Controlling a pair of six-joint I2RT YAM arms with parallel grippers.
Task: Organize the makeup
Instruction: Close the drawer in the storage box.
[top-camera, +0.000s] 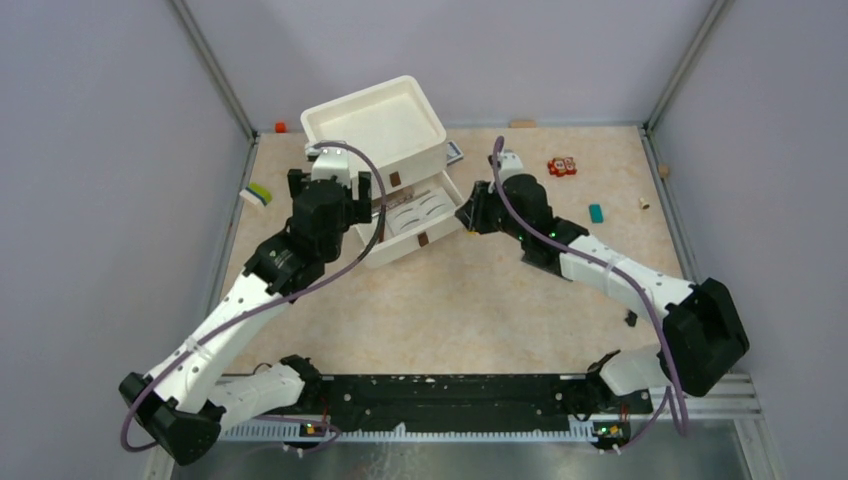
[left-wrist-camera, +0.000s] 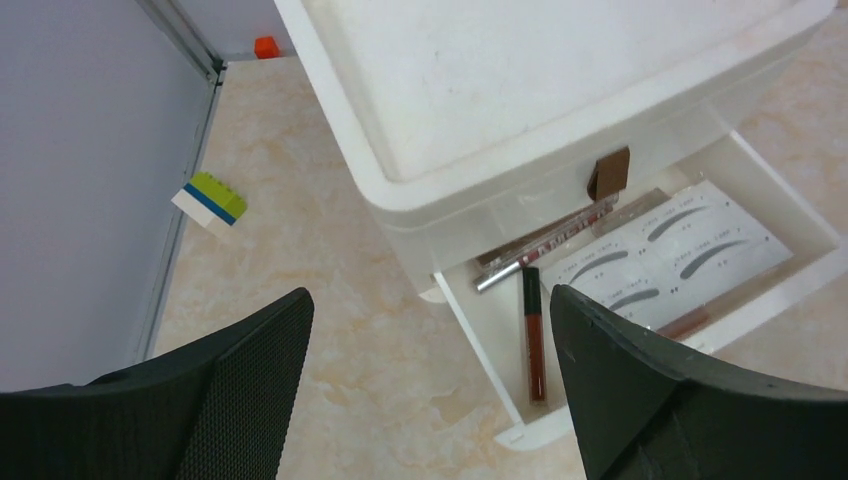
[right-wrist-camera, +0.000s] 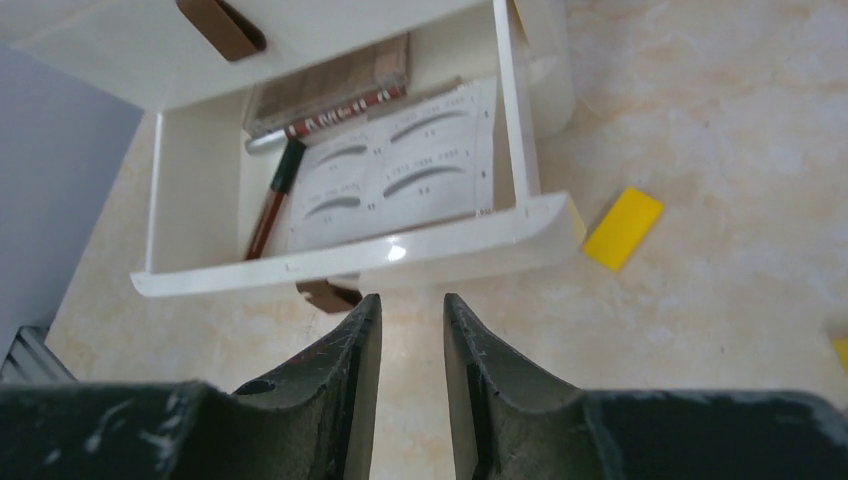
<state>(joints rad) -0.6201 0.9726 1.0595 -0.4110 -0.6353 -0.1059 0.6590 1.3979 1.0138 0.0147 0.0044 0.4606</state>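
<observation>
A white drawer organizer (top-camera: 375, 120) stands at the back left, its lower drawer (top-camera: 425, 215) pulled open. In the drawer lie a white eyebrow card (right-wrist-camera: 400, 170), a brown lip tube (right-wrist-camera: 268, 205), a red-and-silver pencil (right-wrist-camera: 330, 120) and a brown eyeshadow palette (right-wrist-camera: 330, 85). The card (left-wrist-camera: 665, 250) and tube (left-wrist-camera: 536, 340) also show in the left wrist view. My left gripper (left-wrist-camera: 430, 295) is wide open and empty above the drawer's left corner. My right gripper (right-wrist-camera: 410, 300) is slightly open and empty, near the drawer's right front corner.
A yellow block (right-wrist-camera: 622, 228) lies right of the drawer. A green, blue and white block (top-camera: 260, 193) sits by the left wall, an orange block (top-camera: 280, 127) at the back. A teal block (top-camera: 596, 212) and a red item (top-camera: 561, 166) lie to the right.
</observation>
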